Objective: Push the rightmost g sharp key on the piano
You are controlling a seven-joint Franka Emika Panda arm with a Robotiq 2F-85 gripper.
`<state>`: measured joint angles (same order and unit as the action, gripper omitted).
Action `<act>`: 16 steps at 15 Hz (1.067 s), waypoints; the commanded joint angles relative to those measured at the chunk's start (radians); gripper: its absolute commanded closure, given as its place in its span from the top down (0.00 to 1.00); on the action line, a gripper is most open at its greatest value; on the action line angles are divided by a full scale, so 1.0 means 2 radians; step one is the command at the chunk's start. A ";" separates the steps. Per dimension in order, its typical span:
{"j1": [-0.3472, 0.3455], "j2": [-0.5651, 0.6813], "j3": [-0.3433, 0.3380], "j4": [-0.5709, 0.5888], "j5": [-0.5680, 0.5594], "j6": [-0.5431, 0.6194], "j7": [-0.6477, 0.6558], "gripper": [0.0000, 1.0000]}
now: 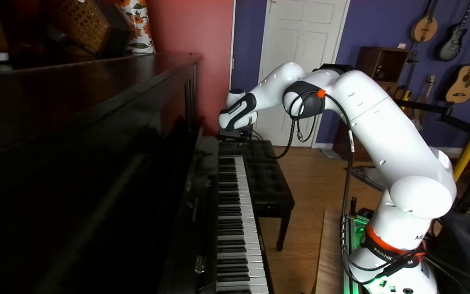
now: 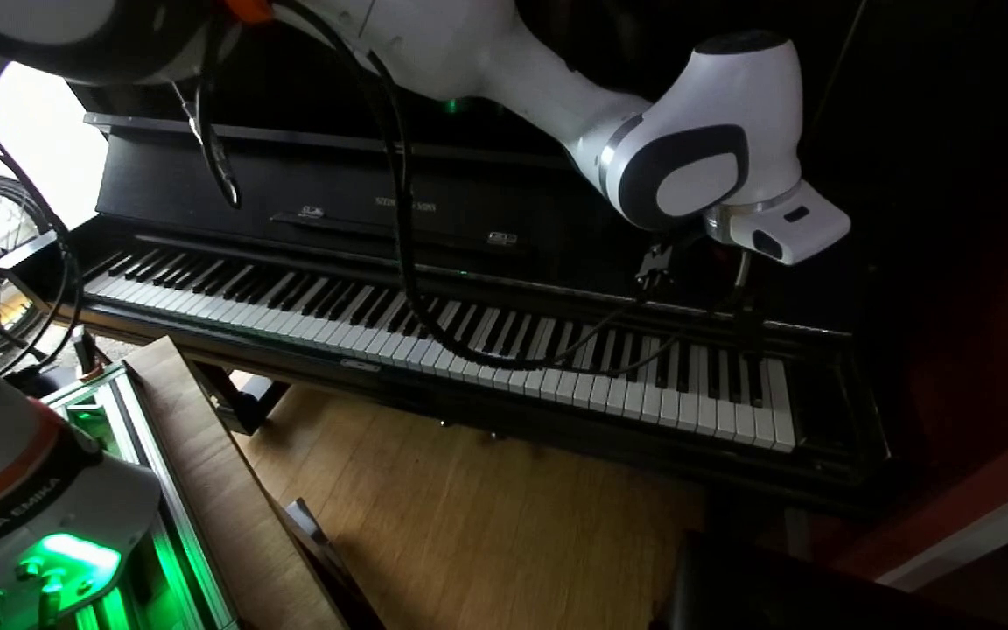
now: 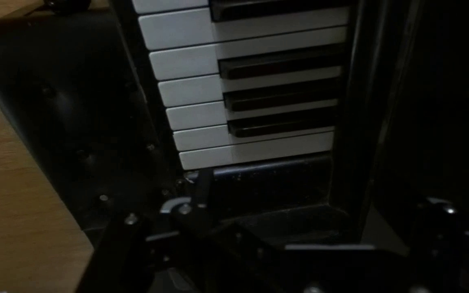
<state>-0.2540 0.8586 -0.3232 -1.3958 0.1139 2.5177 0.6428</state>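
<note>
The dark piano (image 1: 194,192) shows in both exterior views (image 2: 329,227), with its row of white and black keys. In the wrist view, the right-end keys (image 3: 202,156) are visible. The rightmost g sharp key (image 3: 281,95) is the middle black key of the last group of three. My gripper (image 3: 320,191) seems open and empty, over the piano's end block beside the last white key. One finger shows at the left; the other is dimly visible at the right. In an exterior view, the gripper (image 2: 736,302) hangs above the right-end keys, dark against the piano. Contact with keys is not visible.
A black padded bench (image 1: 269,179) stands before the piano and shows in the wrist view (image 3: 67,118). My cable (image 2: 504,360) hangs in front of the keys. A green-lit metal stand carries my base. The piano's fallboard (image 3: 369,81) rises behind the keys.
</note>
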 commanded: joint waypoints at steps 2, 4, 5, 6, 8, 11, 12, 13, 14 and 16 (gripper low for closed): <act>0.041 -0.073 -0.041 -0.101 -0.037 -0.001 0.011 1.00; 0.051 -0.098 -0.051 -0.129 -0.049 0.003 0.013 1.00; 0.054 -0.109 -0.054 -0.142 -0.054 0.004 0.013 1.00; 0.057 -0.124 -0.057 -0.159 -0.058 0.004 0.011 1.00; 0.061 -0.153 -0.057 -0.184 -0.067 -0.003 0.004 1.00; 0.072 -0.193 -0.065 -0.223 -0.092 -0.006 0.012 1.00; 0.074 -0.207 -0.064 -0.235 -0.100 -0.007 0.009 1.00; 0.078 -0.220 -0.067 -0.247 -0.110 -0.006 0.014 1.00; 0.081 -0.231 -0.068 -0.258 -0.120 -0.004 0.016 1.00; 0.084 -0.253 -0.068 -0.279 -0.142 0.001 0.016 1.00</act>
<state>-0.1133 0.4473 -0.4441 -1.8490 -0.0996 2.5156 0.6495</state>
